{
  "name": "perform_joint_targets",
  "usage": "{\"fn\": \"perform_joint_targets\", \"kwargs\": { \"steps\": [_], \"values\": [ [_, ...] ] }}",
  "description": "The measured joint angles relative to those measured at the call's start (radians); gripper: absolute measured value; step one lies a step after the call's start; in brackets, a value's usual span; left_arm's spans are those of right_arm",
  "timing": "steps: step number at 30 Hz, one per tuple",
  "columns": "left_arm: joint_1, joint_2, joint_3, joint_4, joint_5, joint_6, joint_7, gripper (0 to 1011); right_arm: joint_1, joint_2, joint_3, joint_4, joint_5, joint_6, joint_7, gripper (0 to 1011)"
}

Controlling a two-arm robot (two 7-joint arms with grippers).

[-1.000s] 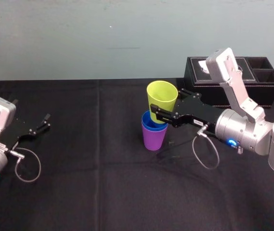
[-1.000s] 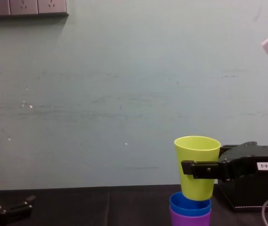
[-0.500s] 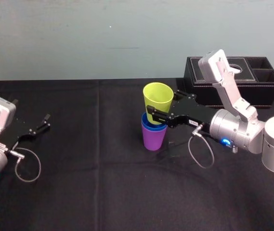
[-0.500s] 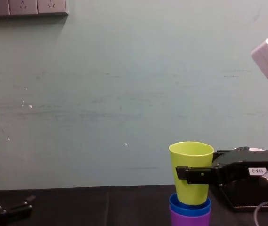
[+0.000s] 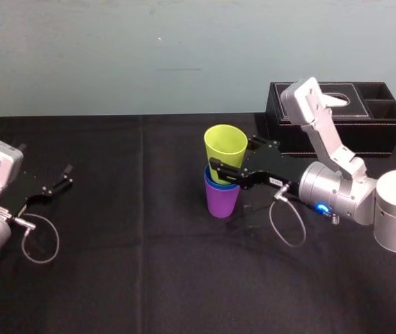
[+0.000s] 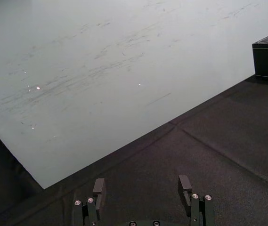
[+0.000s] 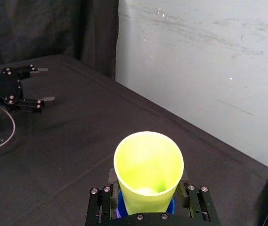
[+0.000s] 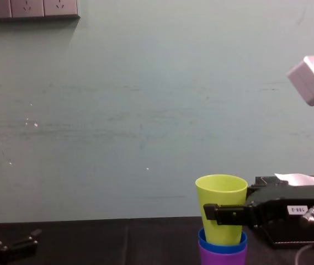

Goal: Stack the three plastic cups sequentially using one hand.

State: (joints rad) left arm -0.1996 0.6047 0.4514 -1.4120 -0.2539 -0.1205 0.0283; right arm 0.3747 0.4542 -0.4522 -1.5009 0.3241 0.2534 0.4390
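The right gripper (image 5: 231, 158) has its fingers closed on the yellow-green cup (image 5: 225, 147), pinching the wall from both sides at about mid-height, below the rim. The cup stands upright with its base dipped into the blue cup (image 5: 213, 183), which is nested in the purple cup (image 5: 222, 202) near the middle of the black surface (image 5: 142, 243), just in front of the black tissue box (image 5: 365, 129).

These tumblers look light, thin-walled and smooth, so I'd expect them to slip under a loose grip and flex under a hard one. Mid-wall seems the right place to hold. The taper should guide the cup down, though it could wedge.

The left gripper (image 5: 62, 177) rests at the far left of the surface, fingers spread and holding nothing.

By count there are three cups, one of each colour, plus two grippers and one box.
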Motion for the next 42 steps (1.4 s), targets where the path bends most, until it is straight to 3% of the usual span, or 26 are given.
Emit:
{"fn": "perform_joint_targets", "kwargs": {
  "steps": [19,32,42],
  "values": [
    [0.0,0.0,0.0,0.0,0.0,0.0,0.0,1010,0.006,-0.013,-0.008,0.046,-0.013,-0.018,0.012,726],
    [0.0,0.0,0.0,0.0,0.0,0.0,0.0,1010,0.005,-0.012,-0.007,0.042,-0.012,-0.016,0.011,1003],
    [0.0,0.0,0.0,0.0,0.0,0.0,0.0,1010,0.005,-0.012,-0.007,0.041,-0.012,-0.015,0.01,1003]
  ]
}}
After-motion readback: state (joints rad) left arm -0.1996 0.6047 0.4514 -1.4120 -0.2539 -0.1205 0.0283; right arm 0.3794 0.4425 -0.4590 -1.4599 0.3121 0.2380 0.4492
